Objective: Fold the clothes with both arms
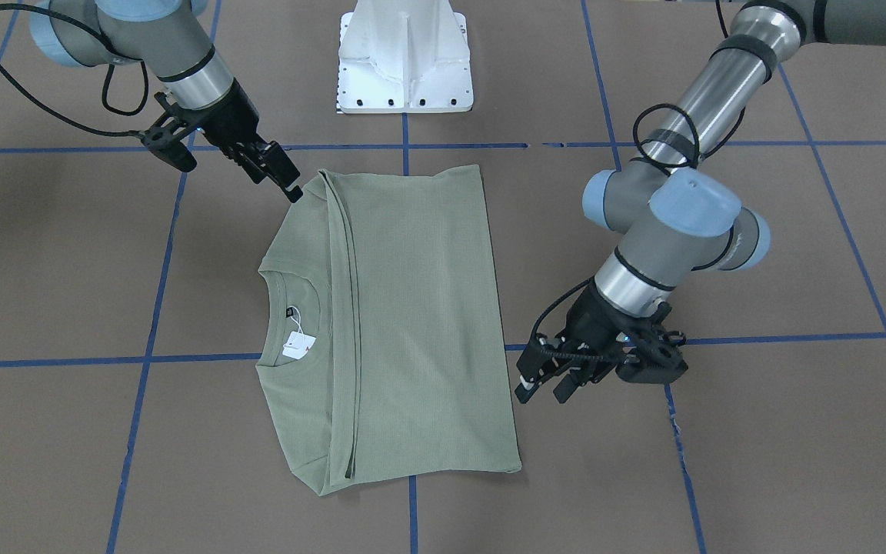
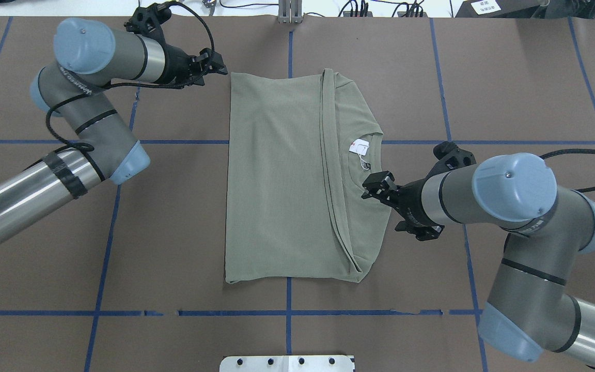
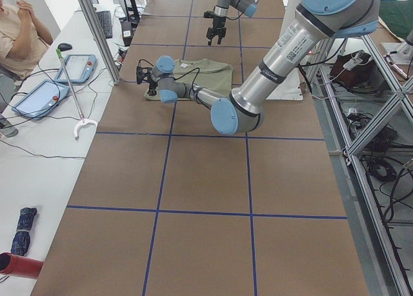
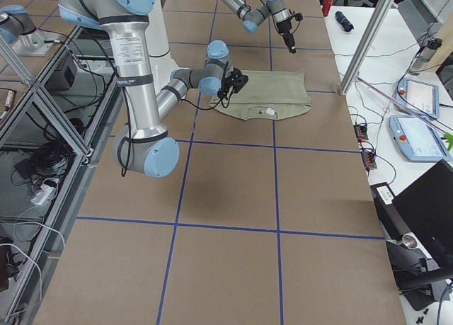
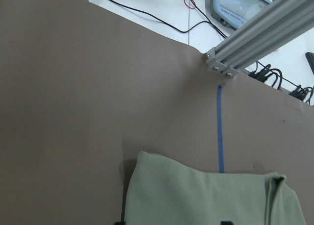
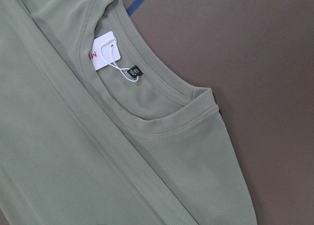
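The green shirt [image 2: 277, 175] lies folded flat mid-worktop [image 2: 173, 232], collar toward the robot's right; the left pincer [image 1: 543, 394] hangs released beside its far left corner; the right pincer [image 2: 370, 187], seemingly released too, hovers by the collar.

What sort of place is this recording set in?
Probably a robotics lab: aluminium framing, teach pendants on a side bench, and a table gridded with blue tape.
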`<state>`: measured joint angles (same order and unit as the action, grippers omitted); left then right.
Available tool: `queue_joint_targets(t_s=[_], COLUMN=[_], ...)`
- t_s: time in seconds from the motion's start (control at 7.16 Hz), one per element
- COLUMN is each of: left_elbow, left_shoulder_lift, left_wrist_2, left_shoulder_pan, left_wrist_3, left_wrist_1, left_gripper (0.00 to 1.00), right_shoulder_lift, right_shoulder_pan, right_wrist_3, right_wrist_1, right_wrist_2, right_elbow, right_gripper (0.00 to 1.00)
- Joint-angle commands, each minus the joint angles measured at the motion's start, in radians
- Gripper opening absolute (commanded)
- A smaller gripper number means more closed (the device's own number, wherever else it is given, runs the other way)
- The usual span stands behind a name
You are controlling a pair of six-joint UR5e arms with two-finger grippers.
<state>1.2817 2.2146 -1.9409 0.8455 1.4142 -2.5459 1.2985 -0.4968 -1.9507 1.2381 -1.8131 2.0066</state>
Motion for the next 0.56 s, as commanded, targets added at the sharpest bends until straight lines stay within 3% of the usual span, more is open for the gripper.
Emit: queue_joint_targets(t_s=[0.0, 0.14, 0.42], left_elbow=[0.253, 0.325, 0.352], left_shoulder_lift=[-0.146, -0.18, -0.2], left_wrist_2=[-0.052, -0.052, -0.055], left_shoulder_pan=[0.003, 0.004, 0.004], left_wrist_3=[0.003, 0.0, 0.0], left_wrist_1=[0.08, 0.134, 0.15], left_gripper=[0.72, 0.71, 0.71], right_shoulder_lift=[-0.14, -0.178, -0.234], right_shoulder_pan=[0.056, 0.078, 0.093], right_wrist_3=[0.196, 0.296, 0.469], right_wrist_1=[0.215, 0.269, 0.363], right_wrist_2=[0.009, 0.009, 0.009], right_elbow=[-0.02, -0.043, -0.098], right_gripper=[1.0, 1.0, 1.0])
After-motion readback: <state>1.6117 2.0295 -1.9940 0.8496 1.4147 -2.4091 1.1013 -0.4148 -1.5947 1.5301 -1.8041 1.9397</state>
